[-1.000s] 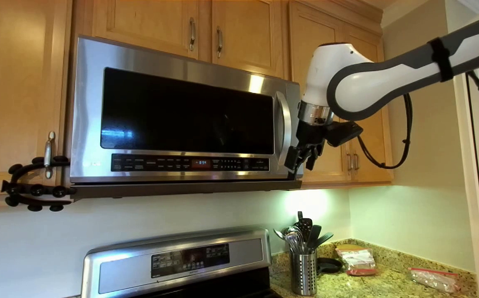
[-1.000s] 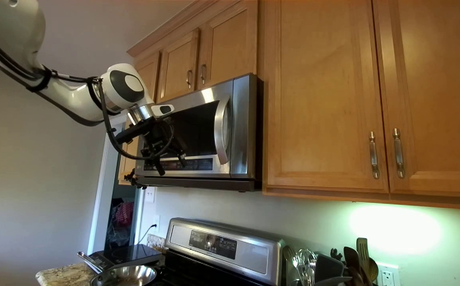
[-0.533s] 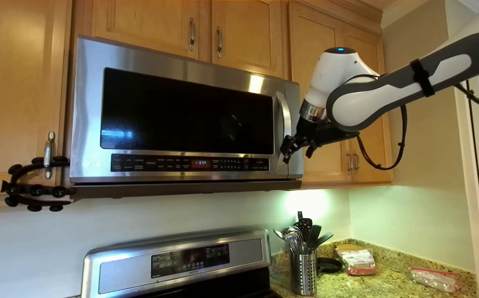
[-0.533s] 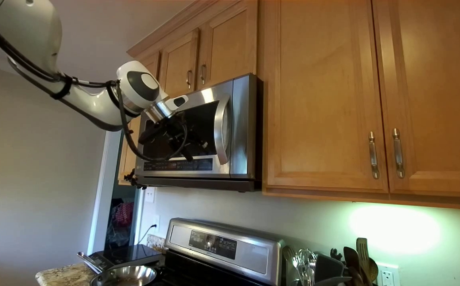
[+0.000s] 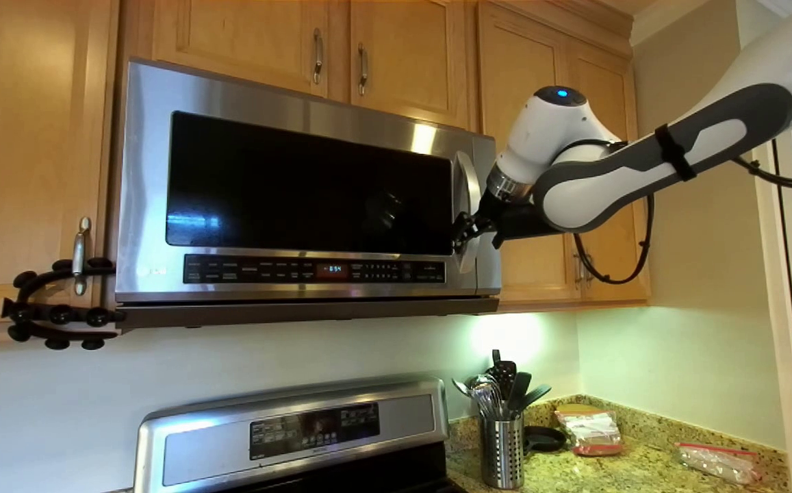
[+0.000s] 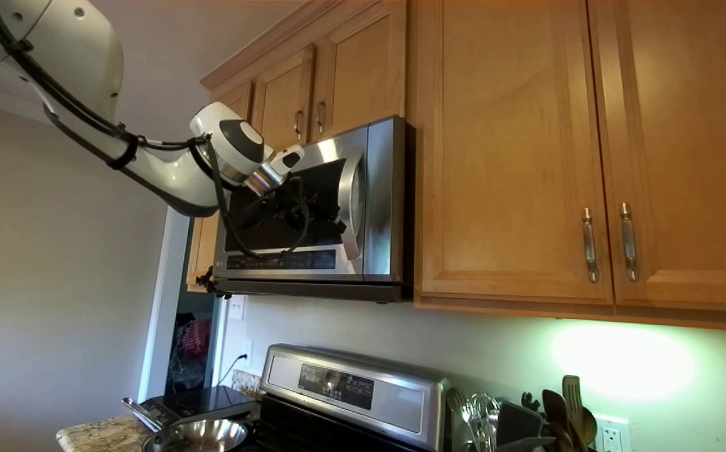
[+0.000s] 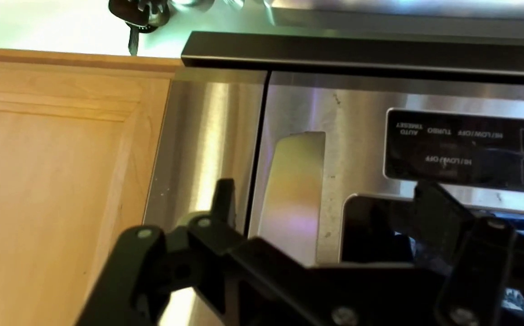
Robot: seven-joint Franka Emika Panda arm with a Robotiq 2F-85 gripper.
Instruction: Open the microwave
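Wrist view: the claw [image 7: 324,186] is spread wide, near its full reach by my guess, and grips nothing; the handle [image 7: 294,194] shows between its two fingers. One finger [image 7: 438,213] stands on the side of the handle where the dark window [image 7: 375,231] lies; the other finger [image 7: 223,199] stands on the opposite side, closer to the handle in this view. Whether either touches the handle I can't tell. In both exterior views the claw is level with the handle's lower half.

I take the step in hand to be lining up the grasp, with the pull not yet begun. Next likely calls for bringing the handle well in between the fingers, clenching, then drawing outward so the door [image 5: 313,192] swings away. A shallow bite could slip along that curved bar.

From the handle, the microwave [image 5: 300,185] stretches off toward the window side, its door closed, with the button strip [image 7: 461,147] low on that side. Past the handle the other way come a steel end strip [image 7: 198,149] and then a wooden cabinet [image 7: 53,181]. Well below the handle, in an exterior view, are the stove [image 5: 293,438] and a perforated utensil holder [image 5: 503,452].
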